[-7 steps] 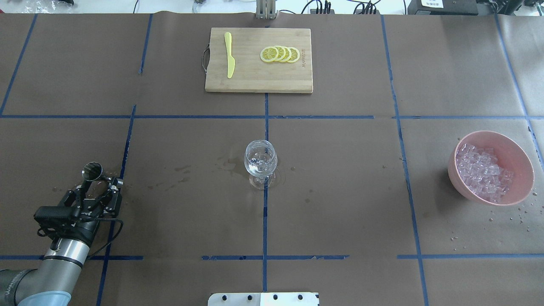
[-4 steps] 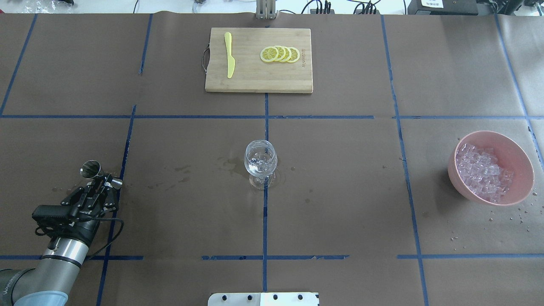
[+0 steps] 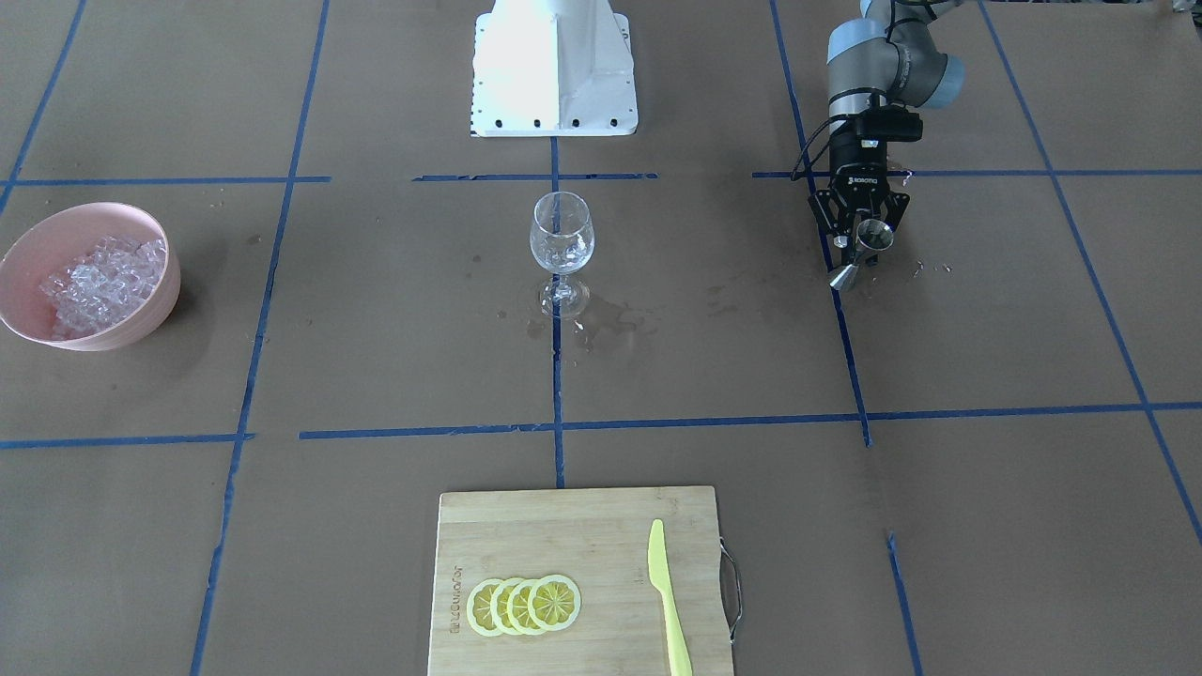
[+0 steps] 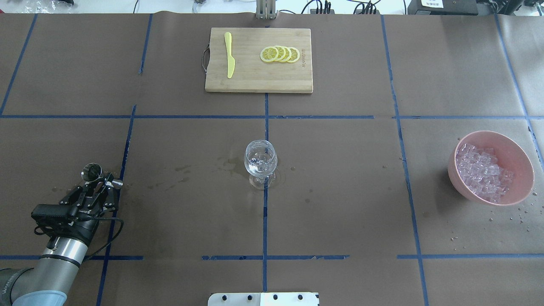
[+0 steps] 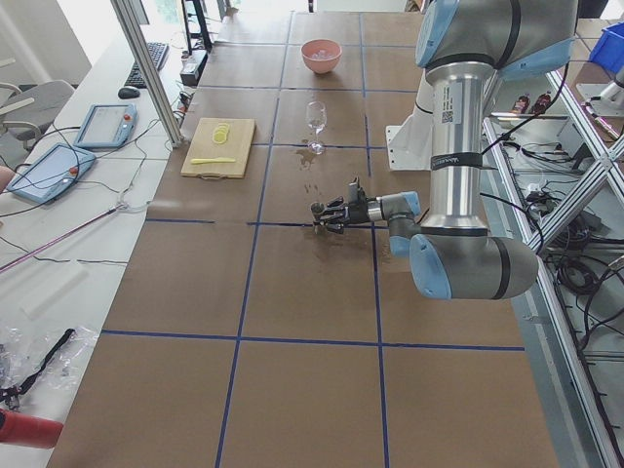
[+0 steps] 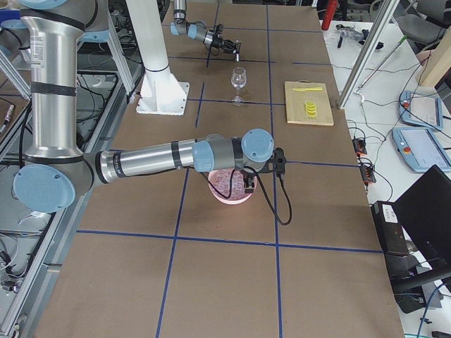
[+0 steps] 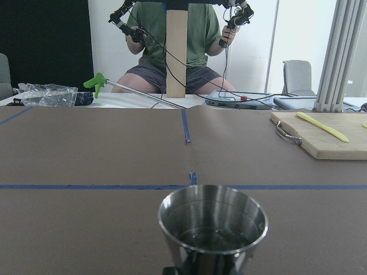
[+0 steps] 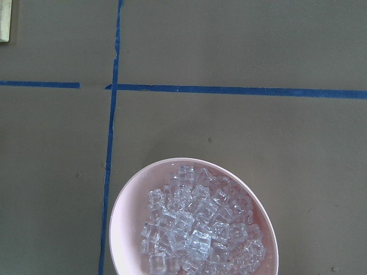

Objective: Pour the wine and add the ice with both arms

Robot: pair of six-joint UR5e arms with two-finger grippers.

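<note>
My left gripper (image 4: 101, 188) is closing on a steel jigger (image 4: 92, 171) and holds it low over the table's left side; both also show in the front view, gripper (image 3: 859, 235) and jigger (image 3: 865, 246). In the left wrist view the jigger's cup (image 7: 213, 224) stands upright with a small clear pool of wine (image 7: 213, 238) in it. The wine glass (image 4: 260, 159) stands at the table's middle. The pink bowl (image 4: 523, 157) holds the ice (image 4: 482, 172) at the right. My right gripper (image 6: 250, 180) hangs over the bowl in the exterior right view only; I cannot tell its state.
A bamboo cutting board (image 4: 246, 80) with lemon slices (image 4: 280, 54) and a yellow plastic knife (image 4: 229, 54) lies at the far side. Wet stains (image 4: 231, 163) lie around the glass's foot. The white robot stand (image 3: 554, 66) is at the near edge.
My left gripper has turned a little at the wrist and drawn slightly back with the jigger in it. The glass and bowl have not moved.
</note>
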